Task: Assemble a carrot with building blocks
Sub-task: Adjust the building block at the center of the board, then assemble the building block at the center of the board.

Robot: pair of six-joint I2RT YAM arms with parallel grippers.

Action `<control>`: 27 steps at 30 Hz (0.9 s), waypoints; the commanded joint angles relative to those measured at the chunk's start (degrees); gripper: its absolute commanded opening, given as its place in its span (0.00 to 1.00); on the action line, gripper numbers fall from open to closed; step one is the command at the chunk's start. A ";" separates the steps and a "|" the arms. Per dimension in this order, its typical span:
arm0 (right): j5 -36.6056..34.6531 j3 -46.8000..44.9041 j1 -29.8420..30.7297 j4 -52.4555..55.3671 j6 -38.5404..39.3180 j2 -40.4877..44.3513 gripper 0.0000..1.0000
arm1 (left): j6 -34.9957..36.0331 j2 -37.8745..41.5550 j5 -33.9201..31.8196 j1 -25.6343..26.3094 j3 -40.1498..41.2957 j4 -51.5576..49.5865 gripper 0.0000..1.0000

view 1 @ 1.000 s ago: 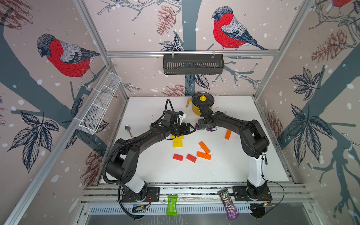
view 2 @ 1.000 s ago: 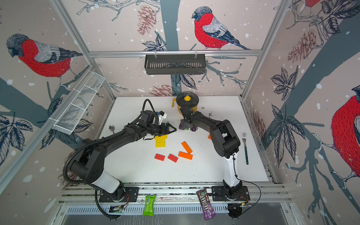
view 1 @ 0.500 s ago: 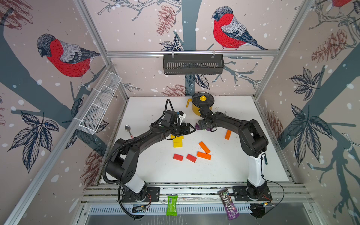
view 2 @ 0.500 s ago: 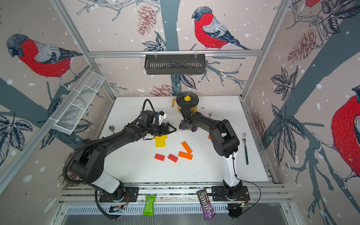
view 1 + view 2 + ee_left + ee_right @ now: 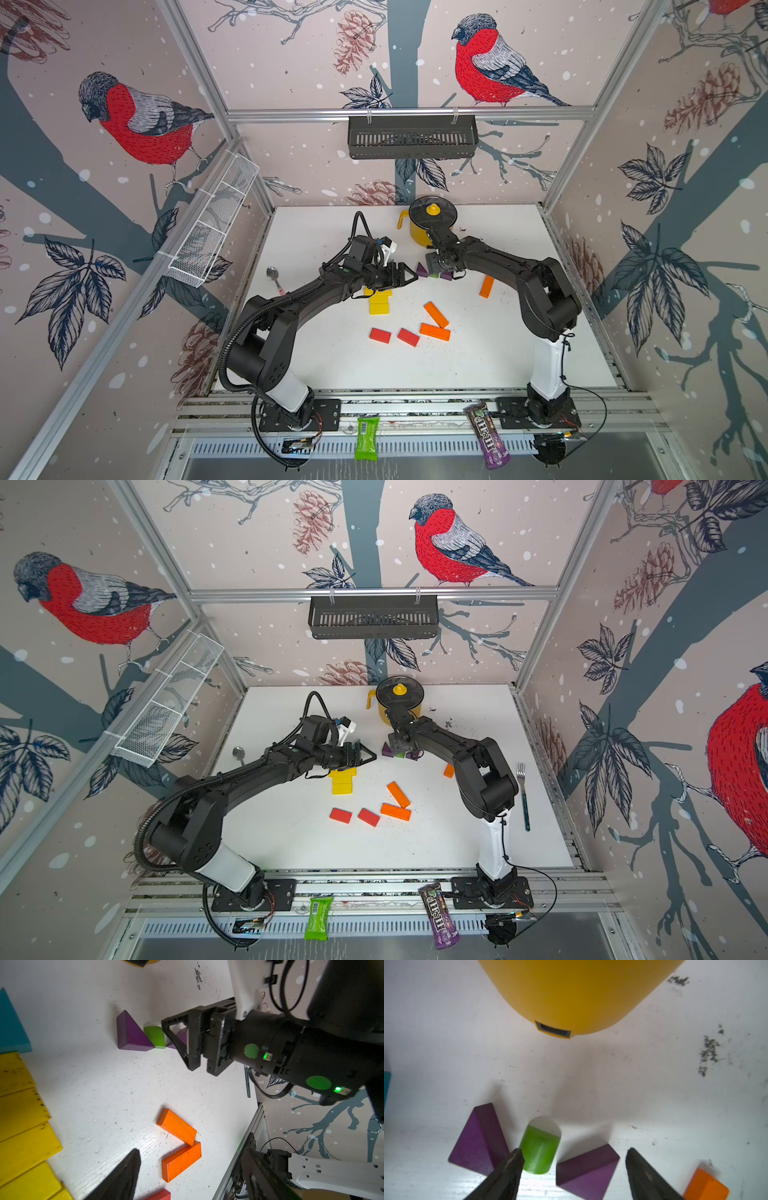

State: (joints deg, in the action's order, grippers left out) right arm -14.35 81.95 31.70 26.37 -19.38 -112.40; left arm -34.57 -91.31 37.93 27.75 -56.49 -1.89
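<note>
Purple triangles [image 5: 475, 1140] flank a green piece [image 5: 538, 1151] on the white counter [image 5: 457, 365]; yellow [image 5: 379, 308], orange [image 5: 435, 314] and red blocks [image 5: 380, 335] nearby, walls [image 5: 291, 50] patterned with red-breasted birds.

Even, diffuse daylight fills both top views, leaving the white tabletop [image 5: 332, 353] bright and shadows faint, while straight frame rails bow at the edges. In the right wrist view the round yellow pot [image 5: 571, 991] is blurred, casting a soft shadow. The left wrist view is sharp mid-frame, with near black fingertips [image 5: 122, 1176] smeared.
</note>
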 commanded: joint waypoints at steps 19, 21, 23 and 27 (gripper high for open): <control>8.57 -12.44 -9.22 -5.98 -7.00 5.85 0.53 | -0.26 0.16 1.44 -0.07 -0.35 1.69 0.78; 8.46 -12.18 -8.77 -5.89 -7.10 5.19 0.53 | -0.17 0.27 1.39 -0.13 -0.25 1.58 0.78; 8.53 -12.32 -8.53 -6.00 -7.14 5.07 0.53 | -0.19 0.34 1.39 -0.14 -0.16 1.60 0.78; 9.06 -12.41 -8.37 -6.16 -6.77 4.71 0.54 | -0.40 0.25 1.54 -0.13 -0.22 1.75 0.78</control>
State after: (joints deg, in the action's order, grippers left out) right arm -5.91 69.32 23.20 20.58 -25.69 -107.44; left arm -34.70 -91.31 38.87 27.75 -56.49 -1.85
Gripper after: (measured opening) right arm 0.540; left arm 0.779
